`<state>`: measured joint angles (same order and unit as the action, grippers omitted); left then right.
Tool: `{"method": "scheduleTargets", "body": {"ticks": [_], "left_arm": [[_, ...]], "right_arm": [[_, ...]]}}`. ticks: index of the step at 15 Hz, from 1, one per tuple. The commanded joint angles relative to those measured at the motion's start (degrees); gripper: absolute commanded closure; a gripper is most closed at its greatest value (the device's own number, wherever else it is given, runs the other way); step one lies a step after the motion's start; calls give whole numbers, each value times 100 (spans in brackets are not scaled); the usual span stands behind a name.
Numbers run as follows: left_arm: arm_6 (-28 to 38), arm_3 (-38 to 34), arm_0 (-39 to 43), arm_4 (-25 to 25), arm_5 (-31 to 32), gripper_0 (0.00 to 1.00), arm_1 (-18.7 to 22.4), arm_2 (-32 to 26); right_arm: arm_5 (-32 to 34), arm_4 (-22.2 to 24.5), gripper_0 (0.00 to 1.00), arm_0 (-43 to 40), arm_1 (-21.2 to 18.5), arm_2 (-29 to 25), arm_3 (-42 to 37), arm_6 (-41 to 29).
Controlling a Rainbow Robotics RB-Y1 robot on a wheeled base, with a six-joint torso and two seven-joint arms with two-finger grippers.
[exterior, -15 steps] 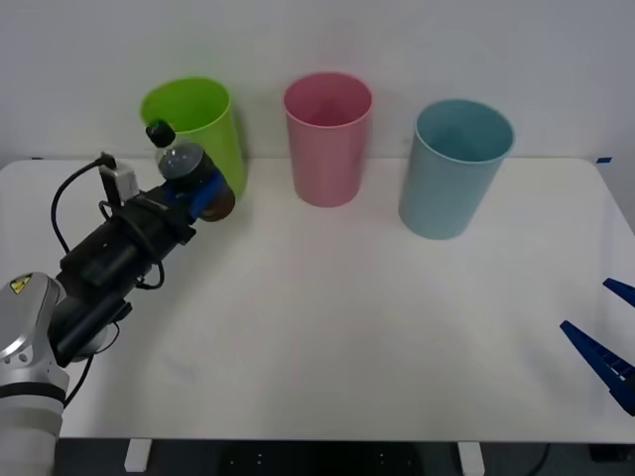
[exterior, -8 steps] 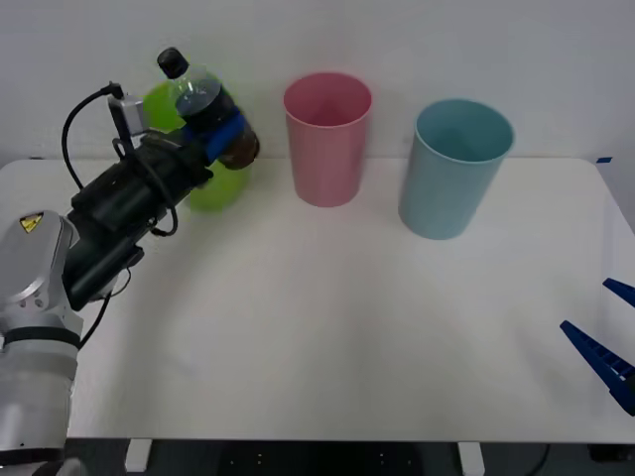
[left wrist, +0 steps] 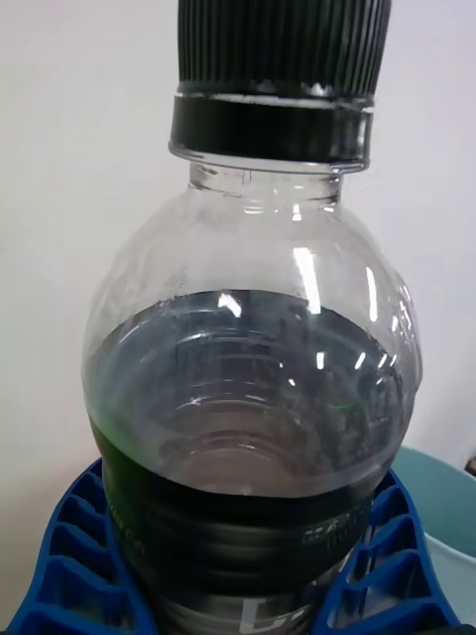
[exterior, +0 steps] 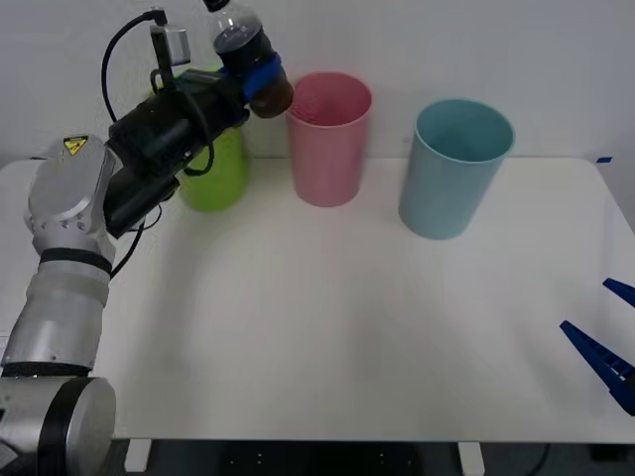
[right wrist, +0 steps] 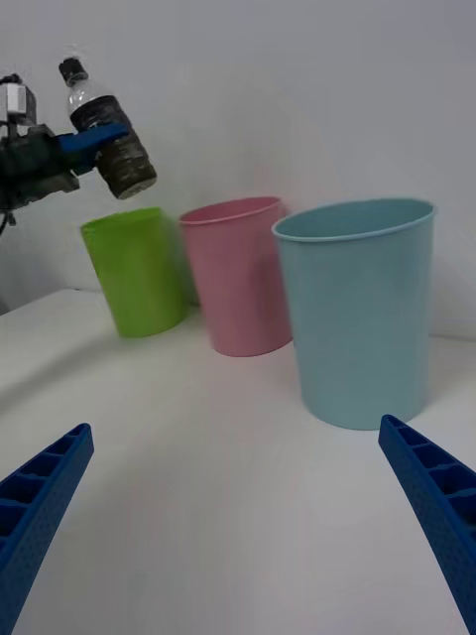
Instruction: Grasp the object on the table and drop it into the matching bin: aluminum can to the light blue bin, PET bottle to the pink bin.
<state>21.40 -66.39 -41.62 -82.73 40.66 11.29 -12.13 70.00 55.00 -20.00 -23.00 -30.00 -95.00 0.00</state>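
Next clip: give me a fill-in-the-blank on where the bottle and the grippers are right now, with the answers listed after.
1. The left gripper is shut on the PET bottle, holding it in the air beside the rim of the ____ bin.
2. The bottle's screw cap is ____ in colour.
3. The right gripper, well above the table at the robot's right, has its fingers ____.
4. The bin standing farthest to the robot's right is the ____ one.

Missing words: pink; black; open; light blue

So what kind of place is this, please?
Probably a robot test room, not a home: a bare white table against a plain wall, with three coloured bins, green, pink and light blue. The left gripper holds a small bottle; the right gripper waits, open.
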Motion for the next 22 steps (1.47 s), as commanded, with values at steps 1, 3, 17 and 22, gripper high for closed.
{"method": "scheduleTargets", "body": {"ticks": [1,3,17,22], "left_arm": [[-22,627,-558,-226,-181,100,-30,44],[-75,1040,-927,-437,-383,100,-162,53],[-585,2719,-2351,-1465,-2370,100,-1120,-53],[-620,2719,-2342,-1280,-2370,7,-1120,-26]], "right_arm": [[0,0,0,0,0,0,0,0],[0,0,0,0,0,0,0,0],[0,0,0,0,0,0,0,0],[0,0,0,0,0,0,0,0]]}}
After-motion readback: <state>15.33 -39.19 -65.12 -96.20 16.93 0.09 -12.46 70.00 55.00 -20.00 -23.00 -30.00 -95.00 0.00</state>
